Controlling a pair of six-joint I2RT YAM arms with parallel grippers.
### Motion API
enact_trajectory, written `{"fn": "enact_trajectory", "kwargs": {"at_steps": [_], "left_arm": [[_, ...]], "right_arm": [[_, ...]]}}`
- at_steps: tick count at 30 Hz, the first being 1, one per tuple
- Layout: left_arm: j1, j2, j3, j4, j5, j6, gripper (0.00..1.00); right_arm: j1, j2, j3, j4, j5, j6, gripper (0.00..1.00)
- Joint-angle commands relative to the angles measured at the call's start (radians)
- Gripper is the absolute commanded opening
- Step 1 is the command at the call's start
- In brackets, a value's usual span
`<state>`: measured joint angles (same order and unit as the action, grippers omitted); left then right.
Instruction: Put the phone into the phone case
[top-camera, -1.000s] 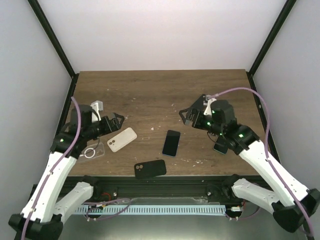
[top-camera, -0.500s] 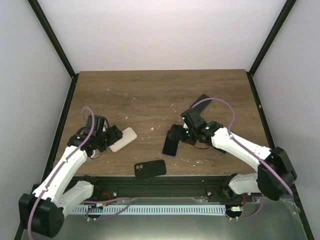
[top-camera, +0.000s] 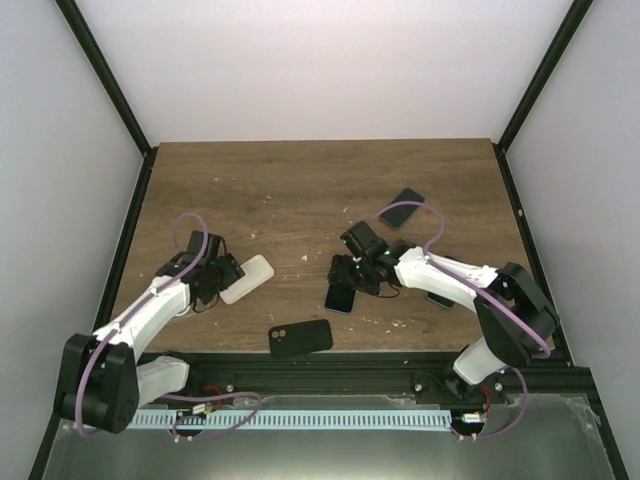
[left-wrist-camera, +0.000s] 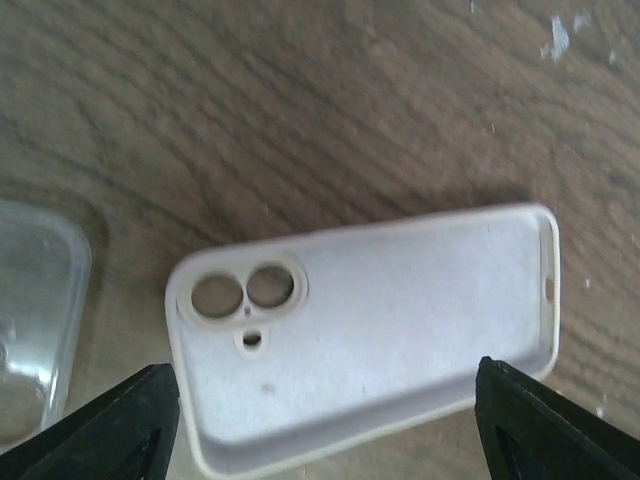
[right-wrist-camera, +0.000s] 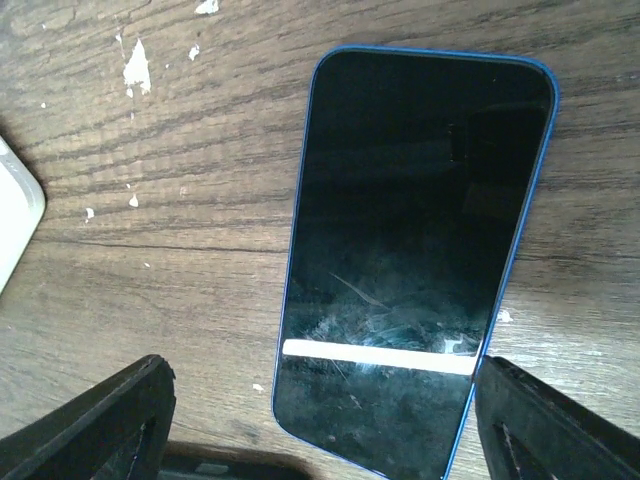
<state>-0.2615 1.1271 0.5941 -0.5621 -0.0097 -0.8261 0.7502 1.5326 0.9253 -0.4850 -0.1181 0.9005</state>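
A blue-edged phone (top-camera: 340, 296) lies screen up on the wooden table; in the right wrist view the phone (right-wrist-camera: 415, 240) fills the middle. My right gripper (right-wrist-camera: 325, 420) is open, its fingertips wide apart on either side of the phone's near end. A white phone case (top-camera: 247, 279) lies open side up at the left; in the left wrist view the case (left-wrist-camera: 370, 325) shows its camera holes at the left. My left gripper (left-wrist-camera: 325, 425) is open, its fingertips straddling the case's near long edge.
A black case (top-camera: 300, 338) lies at the front edge. A clear case (left-wrist-camera: 30, 320) lies left of the white one. A dark phone (top-camera: 403, 208) lies behind the right arm, another dark item (top-camera: 440, 298) under its forearm. White flecks dot the table (top-camera: 300, 190).
Both arms have come down from raised poses. The left gripper now hangs low over the white case and the right gripper low over the blue phone. Neither thing has moved.
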Motion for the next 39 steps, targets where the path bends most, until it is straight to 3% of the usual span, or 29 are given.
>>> {"fn": "enact_trajectory", "kwargs": {"at_steps": [1, 5, 12, 21, 29, 39], "left_arm": [[0.056, 0.071, 0.042, 0.146, -0.043, 0.051, 0.83], [0.111, 0.129, 0.077, 0.207, -0.046, 0.112, 0.85], [0.112, 0.222, 0.107, 0.257, 0.048, 0.277, 0.81], [0.083, 0.391, 0.153, 0.216, 0.111, 0.314, 0.75], [-0.013, 0.379, 0.117, 0.179, 0.118, 0.279, 0.7], [-0.042, 0.337, 0.107, 0.116, 0.064, 0.347, 0.56]], "right_arm": [[0.012, 0.009, 0.029, 0.028, 0.041, 0.03, 0.83], [0.012, 0.031, 0.04, 0.025, 0.039, 0.019, 0.83], [0.014, 0.021, 0.038, 0.031, 0.034, -0.013, 0.85], [0.014, -0.01, 0.039, 0.041, 0.032, -0.062, 0.86], [0.014, -0.053, 0.007, 0.061, 0.046, -0.075, 0.87], [0.014, -0.069, -0.012, 0.08, 0.033, -0.086, 0.87]]}}
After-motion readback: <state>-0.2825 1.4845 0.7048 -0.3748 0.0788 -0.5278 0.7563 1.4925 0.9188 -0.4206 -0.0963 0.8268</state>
